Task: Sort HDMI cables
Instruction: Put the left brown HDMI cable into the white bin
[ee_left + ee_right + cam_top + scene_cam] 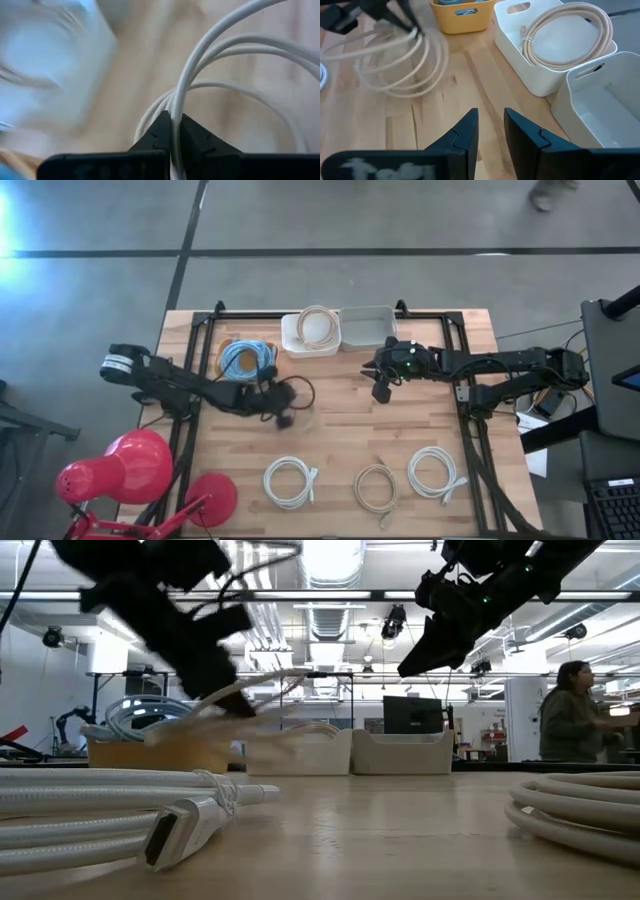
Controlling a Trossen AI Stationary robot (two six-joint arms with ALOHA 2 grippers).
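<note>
My left gripper (278,402) is over the table's middle, near the yellow bin (222,340), which holds light blue coils (247,358). It is shut on a white HDMI cable coil (400,60), which looks blurred. My right gripper (491,131) hovers near the two white bins, slightly open and empty. One white bin (292,330) holds a beige coil (318,327). The other (368,327) shows nothing inside. Near the table's front edge lie a white coil (290,482), a beige coil (376,488) and another white coil (435,472). My left gripper (175,122) pinches the white coil's cable (181,95) between its two fingers, at one place on the loop. The other turns (240,50) spread out beyond the fingertips. In the low view the coil (285,705) sits off the table by the gripper.
A red desk lamp (140,475) stands at the table's near left corner. A black frame (465,370) runs along the far, left and right sides. A person (575,715) stands in the room behind the table. Bare wood (340,430) lies between the arms and the front coils.
</note>
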